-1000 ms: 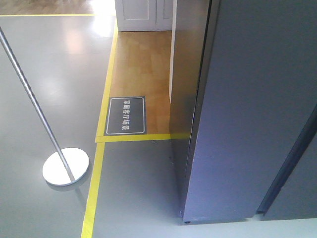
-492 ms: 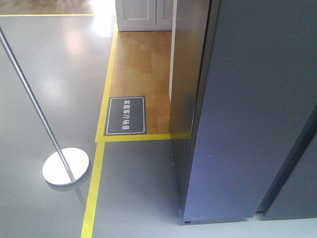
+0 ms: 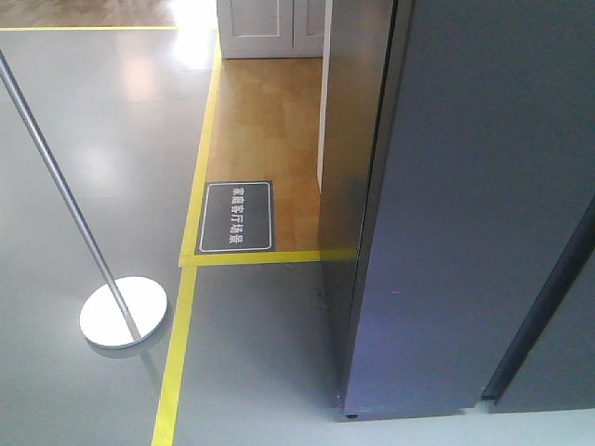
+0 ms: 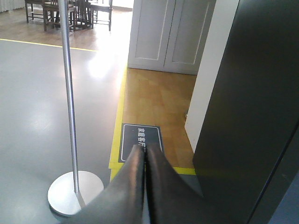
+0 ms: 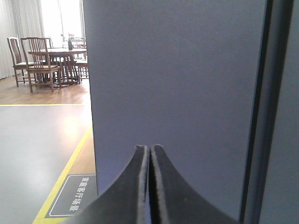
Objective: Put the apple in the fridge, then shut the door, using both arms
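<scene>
Left gripper (image 4: 144,154): fingers pressed together, nothing between, pointing over grey floor (image 3: 93,139) toward black floor sign (image 4: 140,142) at yellow tape line (image 3: 191,279). Right gripper (image 5: 150,154): fingers also pressed together, empty, facing smooth dark grey door (image 5: 173,93). Fridge (image 3: 474,204) fills right side of front view, door panel shut against it. Apple not visible anywhere. Silver pole (image 3: 56,186) on round base (image 3: 124,312) stands left of tape. Wood floor (image 3: 265,130) beyond tape.

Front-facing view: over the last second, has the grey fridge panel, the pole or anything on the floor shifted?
Nothing visibly changed. The dark grey fridge, the silver pole with its round base, the floor sign and the yellow tape all sit where they were.
</scene>
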Available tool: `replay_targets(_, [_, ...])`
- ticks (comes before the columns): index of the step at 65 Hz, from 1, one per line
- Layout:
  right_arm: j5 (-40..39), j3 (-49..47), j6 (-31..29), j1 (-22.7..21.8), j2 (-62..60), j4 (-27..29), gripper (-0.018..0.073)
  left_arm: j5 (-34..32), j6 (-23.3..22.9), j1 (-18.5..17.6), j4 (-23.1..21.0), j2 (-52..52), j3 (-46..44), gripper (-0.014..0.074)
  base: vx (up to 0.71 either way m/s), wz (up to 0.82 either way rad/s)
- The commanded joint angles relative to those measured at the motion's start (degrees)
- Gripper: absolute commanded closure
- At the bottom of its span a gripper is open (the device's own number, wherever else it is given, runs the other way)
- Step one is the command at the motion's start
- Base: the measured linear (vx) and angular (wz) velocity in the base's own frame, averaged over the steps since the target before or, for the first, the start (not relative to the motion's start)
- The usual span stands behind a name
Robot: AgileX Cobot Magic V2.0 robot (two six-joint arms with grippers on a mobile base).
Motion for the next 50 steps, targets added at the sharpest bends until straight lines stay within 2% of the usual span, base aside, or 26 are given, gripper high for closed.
replay_targets(1, [-4.39, -0.13, -0.08, 0.01, -0.68, -0.6, 0.0562, -4.03, -0.44, -0.17, 0.1, -0.82, -0.95, 0.0602, 0.0, 0.0])
replay_targets(50, [-4.39, -0.13, -0.08, 0.01, -0.68, -0.6, 0.0562, -4.03, -0.44, -0.17, 0.1, -0.82, -0.95, 0.0602, 0.0, 0.0])
